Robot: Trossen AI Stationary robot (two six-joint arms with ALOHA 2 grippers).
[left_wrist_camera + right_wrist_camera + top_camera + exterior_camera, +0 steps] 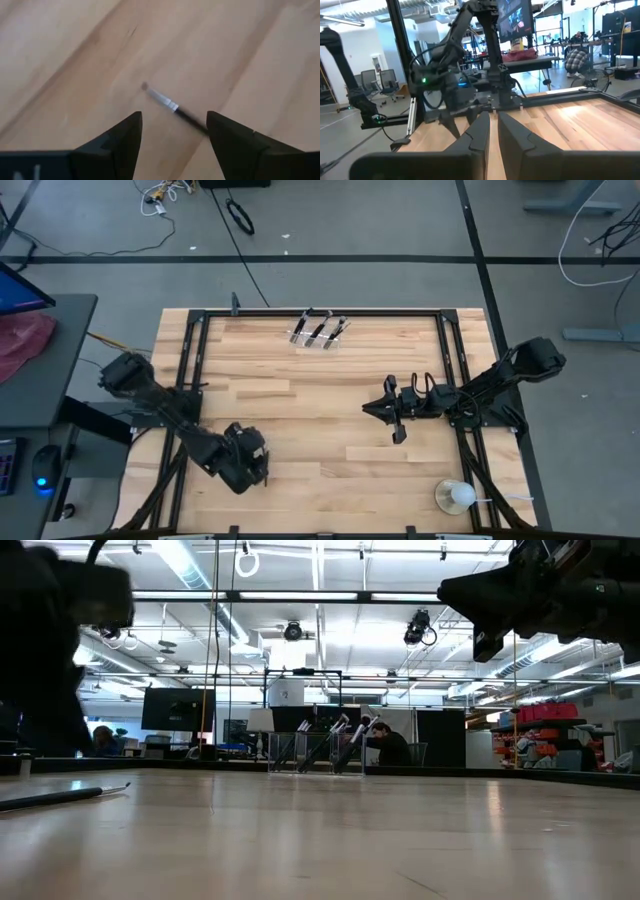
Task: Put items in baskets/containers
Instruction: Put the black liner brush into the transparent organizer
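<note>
loose brush (165,101): lies flat on the wooden table (330,470), under the left gripper near the table's near-left part; long axis diagonal in the left wrist view, bristle tip one way, black handle running toward one finger and hidden behind it
same brush, low view: (62,796) thin dark stick lying flat at the left edge, tip pointing right
holder (318,338): clear plastic, far edge of table, centre-left; about three brushes (320,331) stand in it, leaning, handles slanting to the far right
holder, low view: (316,752) brushes tilt right, tips up
left gripper (250,463): arm reaches in from the left, wrist bent down, hovers over the loose brush; jaws spread wide apart, fingers (117,145) either side of the brush, gripping nothing
right gripper (378,409): arm stretched from the right side toward table centre, held level above the wood, well apart from holder; jaws pressed nearly together, nothing between them, fingers (477,132)
white ball (457,496): near-right corner, on a clear base
high and low views: both arms and holder together
left wrist and low views: silver ferrule and bristle tip of loose brush
only right wrist view: left arm seen across the table, room behind
</note>
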